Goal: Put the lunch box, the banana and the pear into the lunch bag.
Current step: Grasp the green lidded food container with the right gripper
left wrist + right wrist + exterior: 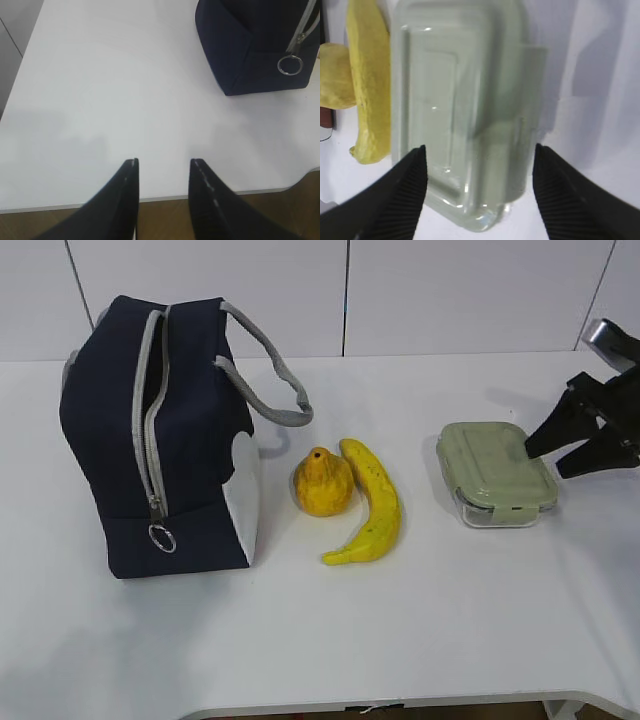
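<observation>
On the table's right side, the lunch box (460, 110) sits near the banana (372, 502). It looks rigid and smooth-walled, best pinched across its 2 long sides; the right gripper (479, 192) is just by its right end, jaws wide, gripping nothing.

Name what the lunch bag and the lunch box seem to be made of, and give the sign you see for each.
The lunch bag looks like matte navy woven fabric: it creases softly, with grey webbing handles and a metal-looking ring pull. The lunch box seems to have a clear, glossy base, glass or hard plastic, since it shows through at its edge; its pale green lid looks like smooth moulded plastic.
</observation>
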Robot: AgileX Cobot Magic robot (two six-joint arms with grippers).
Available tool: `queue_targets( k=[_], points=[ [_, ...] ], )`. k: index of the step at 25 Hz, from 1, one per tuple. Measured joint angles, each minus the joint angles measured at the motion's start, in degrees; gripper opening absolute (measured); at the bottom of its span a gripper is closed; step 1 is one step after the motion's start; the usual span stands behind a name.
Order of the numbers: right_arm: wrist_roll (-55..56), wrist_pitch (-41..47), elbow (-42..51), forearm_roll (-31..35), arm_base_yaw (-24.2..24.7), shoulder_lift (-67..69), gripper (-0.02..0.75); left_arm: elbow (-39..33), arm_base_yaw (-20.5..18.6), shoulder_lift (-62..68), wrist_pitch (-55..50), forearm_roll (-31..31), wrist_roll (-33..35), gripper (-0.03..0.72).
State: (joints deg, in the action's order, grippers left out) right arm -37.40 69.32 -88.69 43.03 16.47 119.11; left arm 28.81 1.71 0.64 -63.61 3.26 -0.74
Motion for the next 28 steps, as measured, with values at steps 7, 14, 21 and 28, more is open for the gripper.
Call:
queue_targets(
  k=[7,14,21,28],
  points=[
    [-0.87,-0.23,0.00,1.07,2.44,0.13,0.535,0.00,0.00,0.00,0.00,-0.10,0.00,0.239],
    [-0.99,-0.23,0.00,1.29,2.44,0.13,0.535,0.00,0.00,0.00,0.00,-0.10,0.00,0.239],
    [-1.10,-0.23,0.00,4.82,2.44,0.13,0.536,0.00,0.00,0.00,0.00,-0.10,0.00,0.239],
    [-1.10,-0.23,-0.13,7.38,2.44,1.13,0.616,0.00,0.00,0.00,0.00,-0.10,0.00,0.239]
  ],
)
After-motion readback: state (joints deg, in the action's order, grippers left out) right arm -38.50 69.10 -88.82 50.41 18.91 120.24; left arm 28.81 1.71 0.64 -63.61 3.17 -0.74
